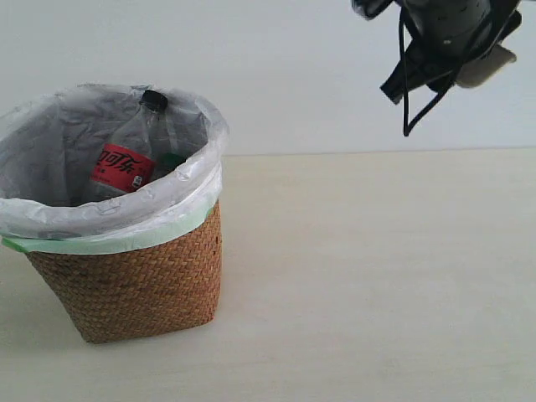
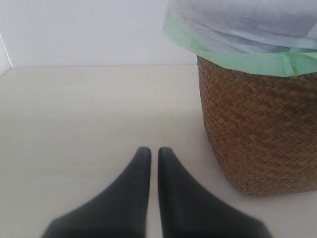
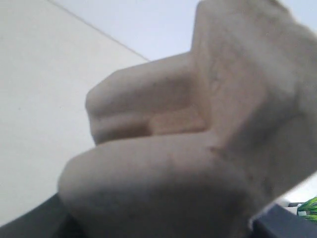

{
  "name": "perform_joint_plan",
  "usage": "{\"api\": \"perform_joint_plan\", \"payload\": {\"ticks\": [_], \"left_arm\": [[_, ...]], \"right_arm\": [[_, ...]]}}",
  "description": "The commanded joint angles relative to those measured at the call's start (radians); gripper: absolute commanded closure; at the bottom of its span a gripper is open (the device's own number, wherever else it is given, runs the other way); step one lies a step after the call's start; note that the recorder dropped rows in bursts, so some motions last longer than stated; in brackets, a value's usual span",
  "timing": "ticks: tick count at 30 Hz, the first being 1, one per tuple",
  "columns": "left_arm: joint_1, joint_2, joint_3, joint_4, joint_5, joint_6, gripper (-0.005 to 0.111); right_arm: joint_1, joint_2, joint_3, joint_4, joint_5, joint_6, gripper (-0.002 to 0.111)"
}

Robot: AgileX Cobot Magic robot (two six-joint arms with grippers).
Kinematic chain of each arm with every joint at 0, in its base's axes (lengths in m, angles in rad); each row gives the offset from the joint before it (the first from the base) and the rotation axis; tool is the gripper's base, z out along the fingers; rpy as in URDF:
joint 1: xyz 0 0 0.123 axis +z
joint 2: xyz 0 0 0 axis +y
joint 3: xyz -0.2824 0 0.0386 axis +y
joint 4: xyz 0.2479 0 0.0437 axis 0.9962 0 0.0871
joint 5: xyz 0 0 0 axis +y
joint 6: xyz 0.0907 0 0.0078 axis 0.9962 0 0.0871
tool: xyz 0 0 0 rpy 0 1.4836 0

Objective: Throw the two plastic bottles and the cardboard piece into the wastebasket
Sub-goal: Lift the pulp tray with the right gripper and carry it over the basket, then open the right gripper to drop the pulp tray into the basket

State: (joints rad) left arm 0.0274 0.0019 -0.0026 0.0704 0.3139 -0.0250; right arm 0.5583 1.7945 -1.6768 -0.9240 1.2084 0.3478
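The wicker wastebasket (image 1: 134, 280) with its white, green-edged bag stands at the left of the exterior view. Inside it leans the taller bottle (image 1: 126, 163) with red label and black cap; a bit of the green-labelled bottle (image 1: 173, 161) shows beside it. High at the top right, my right gripper (image 1: 469, 71) is shut on the grey-beige cardboard piece (image 1: 490, 69); that cardboard piece (image 3: 198, 148) fills the right wrist view and hides the fingers. My left gripper (image 2: 150, 151) hovers well above the table beside the wastebasket (image 2: 260, 134), fingers together, nothing between them.
The pale table (image 1: 377, 276) stretches from the basket to the right edge of the exterior view. A white wall (image 1: 276, 75) rises behind it. A black cable (image 1: 414, 100) hangs under the right arm.
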Motion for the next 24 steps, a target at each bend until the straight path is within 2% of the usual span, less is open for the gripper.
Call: {"api": "perform_joint_plan", "payload": {"ticks": [1, 6, 10, 12, 13, 16, 18, 19, 20, 22, 23, 24], "left_arm": [[-0.005, -0.002, 0.003, -0.007, -0.008, 0.000, 0.102], [-0.005, -0.002, 0.003, -0.007, -0.008, 0.000, 0.102], [-0.005, -0.002, 0.003, -0.007, -0.008, 0.000, 0.102], [-0.005, -0.002, 0.003, -0.007, -0.008, 0.000, 0.102], [-0.005, -0.002, 0.003, -0.007, -0.008, 0.000, 0.102], [-0.005, -0.002, 0.003, -0.007, -0.008, 0.000, 0.102], [-0.005, -0.002, 0.003, -0.007, -0.008, 0.000, 0.102], [-0.005, -0.002, 0.003, -0.007, -0.008, 0.000, 0.102], [-0.005, -0.002, 0.003, -0.007, -0.008, 0.000, 0.102], [-0.005, -0.002, 0.003, -0.007, -0.008, 0.000, 0.102], [-0.005, -0.002, 0.003, -0.007, -0.008, 0.000, 0.102], [-0.005, -0.002, 0.003, -0.007, -0.008, 0.000, 0.102]], "right_arm": [[-0.003, -0.017, -0.033, 0.010, 0.013, 0.012, 0.108], [-0.003, -0.005, -0.033, 0.148, 0.013, 0.015, 0.108], [-0.001, -0.007, -0.035, 0.443, -0.001, -0.070, 0.108], [-0.001, -0.008, -0.068, 0.672, -0.058, -0.168, 0.108], [-0.001, -0.008, -0.124, 0.904, -0.118, -0.234, 0.108], [-0.001, -0.008, -0.212, 1.393, -0.239, -0.412, 0.104], [-0.001, -0.005, -0.249, 1.653, -0.290, -0.554, 0.090], [-0.001, -0.005, -0.264, 1.730, -0.319, -0.585, 0.078], [0.001, -0.005, -0.274, 1.755, -0.354, -0.577, 0.059], [0.001, -0.005, -0.280, 1.746, -0.408, -0.502, 0.016], [0.001, -0.005, -0.280, 1.720, -0.417, -0.472, 0.004], [0.001, -0.005, -0.280, 1.670, -0.416, -0.451, 0.007]]}}
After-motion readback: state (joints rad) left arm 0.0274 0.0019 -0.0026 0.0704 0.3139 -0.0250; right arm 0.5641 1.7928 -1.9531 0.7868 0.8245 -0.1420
